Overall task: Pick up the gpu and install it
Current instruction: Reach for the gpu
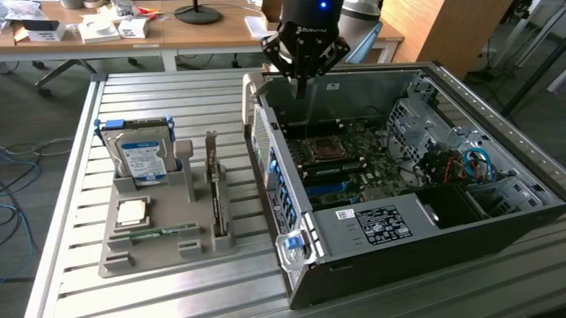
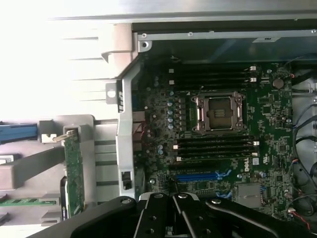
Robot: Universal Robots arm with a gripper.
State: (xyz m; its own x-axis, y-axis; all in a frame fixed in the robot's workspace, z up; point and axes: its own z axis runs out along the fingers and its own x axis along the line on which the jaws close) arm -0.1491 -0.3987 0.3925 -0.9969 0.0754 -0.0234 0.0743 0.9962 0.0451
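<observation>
While the gripper (image 1: pixel 301 91) hangs closed, empty, the gpu (image 1: pixel 213 189) stands edgewise in a holder (image 1: pixel 150 257). Likely light, rigid, fragile; grasp its top edge.

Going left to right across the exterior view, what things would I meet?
Blue-labelled hard drive, gpu standing on edge in the grey holder, processor socket inside the open computer case, blue cables.

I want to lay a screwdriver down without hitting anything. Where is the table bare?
Bare slats of the table lie beyond the hard drive, up to the far edge, and beside the gray tray at the exterior view's left. Crowded: the narrow strip between the gpu and the computer case.
</observation>
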